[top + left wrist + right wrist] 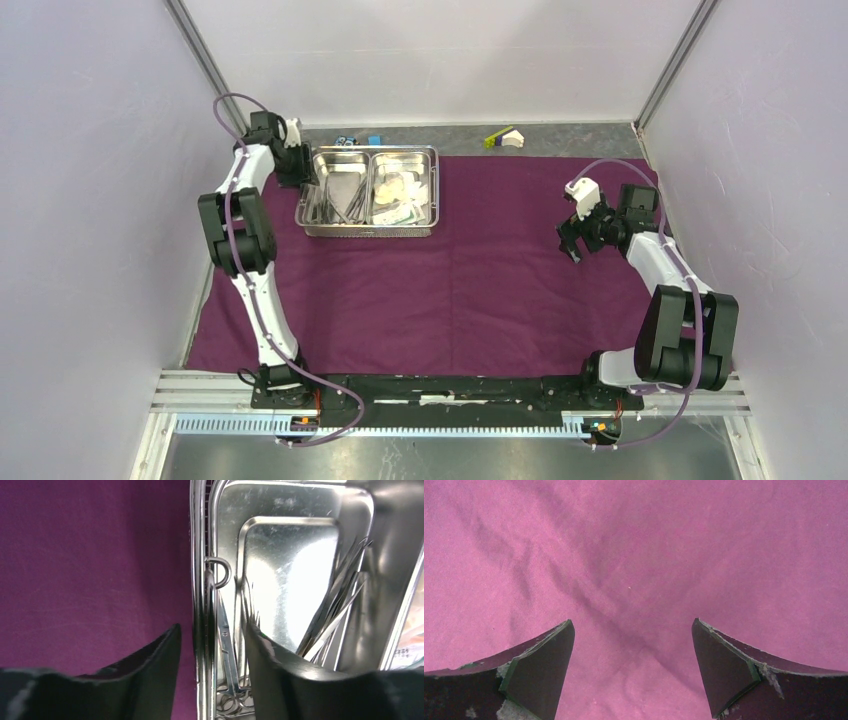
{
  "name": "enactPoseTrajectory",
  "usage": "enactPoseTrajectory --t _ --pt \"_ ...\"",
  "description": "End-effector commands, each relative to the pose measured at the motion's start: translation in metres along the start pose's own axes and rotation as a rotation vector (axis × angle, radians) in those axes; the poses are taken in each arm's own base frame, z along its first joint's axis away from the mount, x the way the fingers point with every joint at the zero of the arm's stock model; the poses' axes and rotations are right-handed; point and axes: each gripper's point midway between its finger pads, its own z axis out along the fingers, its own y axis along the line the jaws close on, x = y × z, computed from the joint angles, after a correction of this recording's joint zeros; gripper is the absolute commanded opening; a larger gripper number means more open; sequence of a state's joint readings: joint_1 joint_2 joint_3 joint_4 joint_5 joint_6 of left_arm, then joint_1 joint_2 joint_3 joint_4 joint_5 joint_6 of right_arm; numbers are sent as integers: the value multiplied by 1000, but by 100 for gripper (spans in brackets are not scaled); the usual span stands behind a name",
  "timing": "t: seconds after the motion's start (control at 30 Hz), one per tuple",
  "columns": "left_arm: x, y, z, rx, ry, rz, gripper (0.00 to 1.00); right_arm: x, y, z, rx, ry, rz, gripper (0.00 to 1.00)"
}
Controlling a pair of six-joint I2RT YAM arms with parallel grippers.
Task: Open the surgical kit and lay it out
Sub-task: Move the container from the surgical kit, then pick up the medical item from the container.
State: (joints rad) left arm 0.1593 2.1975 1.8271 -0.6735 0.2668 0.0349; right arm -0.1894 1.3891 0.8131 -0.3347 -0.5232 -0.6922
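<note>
At the far left corner of the purple cloth (450, 290), which covers most of the counter (570, 138), stands the steel tray (368, 232), upright, with its long side along the cloth's far edge. Its left compartment holds the ring-handled forceps (226, 640) against the left wall and the slim tweezers (335, 605) leaning toward the divider. The right compartment holds white gauze (395, 187) with a white packet (395, 212) on its near side.

The left tool (212, 630) straddles the tray's left rim, one finger outside over the cloth and the other inside the left compartment. The fingers are parted, with a gap on each side of the rim, pinching nothing.

The right tool (633, 625) hangs above bare cloth near the cloth's right edge, well apart from the tray, its fingers spread wide and empty.

On the bare counter strip past the cloth's far edge lie a small blue block (374, 139) and a yellow-green and white piece (505, 137).
</note>
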Motion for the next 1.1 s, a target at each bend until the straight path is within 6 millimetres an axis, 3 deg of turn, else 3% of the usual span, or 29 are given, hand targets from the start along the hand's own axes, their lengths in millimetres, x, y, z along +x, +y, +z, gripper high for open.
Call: enactPoseTrajectory --t 0.0,0.1,0.2,0.3,0.4,0.5,0.6,0.77,0.9,1.07 --pt "-47 1 -39 -52 -165 47 66 -22 -5 -6 13 -59 -5 95" --pt "-60 -2 -61 -75 -244 64 77 -37 -6 -12 16 -88 -2 95" --pt "-71 -27 -77 -20 -312 111 81 -54 -7 -19 23 -119 -7 95" --pt "-71 -69 -82 61 -323 225 83 -72 0 -24 6 -158 7 95" --pt "-64 -124 -78 162 -308 372 84 -86 11 -26 -30 -190 19 95" --pt "-49 -174 -66 229 -258 517 84 -91 20 -25 -49 -202 11 95" --pt "-36 -207 -49 237 -208 638 84 -88 19 -23 -31 -191 -1 95" --pt "-21 -229 -10 153 -115 749 82 -78 21 -18 -33 -165 -7 95" --pt "-9 -225 13 117 -48 734 80 -74 22 -17 -33 -157 -11 95" --pt "10 -216 23 108 11 726 74 -71 22 -15 -33 -148 -13 95"
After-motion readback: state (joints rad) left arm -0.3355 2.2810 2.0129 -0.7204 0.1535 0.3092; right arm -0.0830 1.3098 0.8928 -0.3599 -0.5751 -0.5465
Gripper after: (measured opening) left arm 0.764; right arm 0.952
